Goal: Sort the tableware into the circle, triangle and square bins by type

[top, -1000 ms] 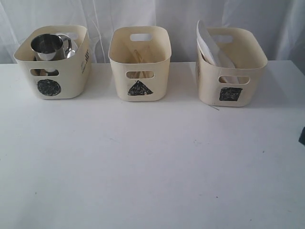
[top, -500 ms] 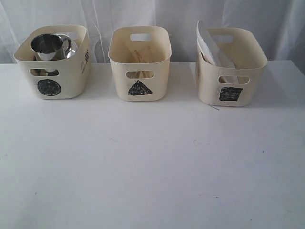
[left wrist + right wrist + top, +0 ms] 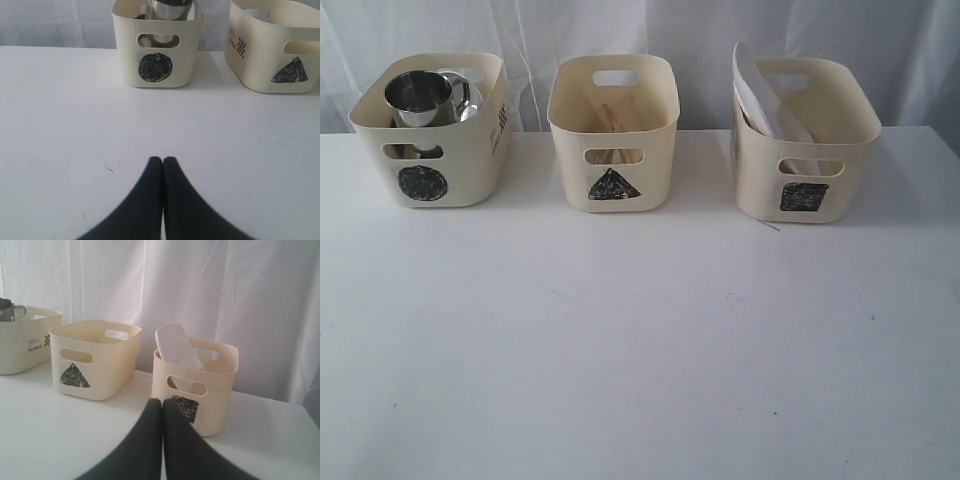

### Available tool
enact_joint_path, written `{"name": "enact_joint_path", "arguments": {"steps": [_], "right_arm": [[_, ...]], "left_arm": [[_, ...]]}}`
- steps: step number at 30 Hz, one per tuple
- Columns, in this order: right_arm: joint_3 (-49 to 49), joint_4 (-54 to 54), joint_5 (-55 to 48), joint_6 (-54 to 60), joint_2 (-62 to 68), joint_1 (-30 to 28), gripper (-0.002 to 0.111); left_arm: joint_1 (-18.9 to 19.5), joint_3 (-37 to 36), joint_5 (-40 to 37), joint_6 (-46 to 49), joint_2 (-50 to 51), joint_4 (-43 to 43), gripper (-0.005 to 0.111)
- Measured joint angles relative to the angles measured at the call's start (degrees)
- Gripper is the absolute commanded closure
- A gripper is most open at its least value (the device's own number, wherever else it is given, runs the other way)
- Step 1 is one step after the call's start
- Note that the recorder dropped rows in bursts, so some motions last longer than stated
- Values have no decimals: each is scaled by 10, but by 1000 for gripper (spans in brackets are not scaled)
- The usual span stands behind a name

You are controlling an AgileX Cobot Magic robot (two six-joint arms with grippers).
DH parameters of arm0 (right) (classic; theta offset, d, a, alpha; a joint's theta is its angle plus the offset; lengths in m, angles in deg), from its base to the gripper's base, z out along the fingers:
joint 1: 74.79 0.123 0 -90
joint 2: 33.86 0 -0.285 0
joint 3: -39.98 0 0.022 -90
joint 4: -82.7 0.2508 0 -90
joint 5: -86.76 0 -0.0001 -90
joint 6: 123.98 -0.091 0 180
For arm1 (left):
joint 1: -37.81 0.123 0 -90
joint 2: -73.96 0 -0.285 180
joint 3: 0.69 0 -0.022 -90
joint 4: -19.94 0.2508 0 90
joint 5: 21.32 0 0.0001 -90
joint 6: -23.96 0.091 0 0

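Three cream bins stand in a row at the back of the white table. The circle bin [image 3: 430, 130] on the left holds a steel mug [image 3: 420, 97], with more steel behind it. Wooden chopsticks [image 3: 610, 118] lean inside the triangle bin [image 3: 613, 132] in the middle. The square bin [image 3: 805, 140] on the right holds the large white plate [image 3: 752, 90], tilted against its wall. Neither gripper shows in the exterior view. My left gripper [image 3: 163, 160] is shut and empty, over bare table in front of the circle bin [image 3: 156, 47]. My right gripper [image 3: 162, 402] is shut and empty, before the square bin [image 3: 196, 385].
A white curtain [image 3: 700, 30] hangs close behind the bins. The white table [image 3: 640, 340] stretches bare from the bins to its near edge. A thin dark line [image 3: 767, 224] lies on the table by the square bin.
A dark shape at the right edge of the exterior view one second ago has gone out of view. The bins and their contents have not moved.
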Motion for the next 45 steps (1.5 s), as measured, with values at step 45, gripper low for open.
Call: {"name": "enact_joint_path", "arguments": {"steps": [45], "right_arm": [[1,643,11,640,-1,0,108]], "left_arm": [[0,0,0,0,0,0,107]]}}
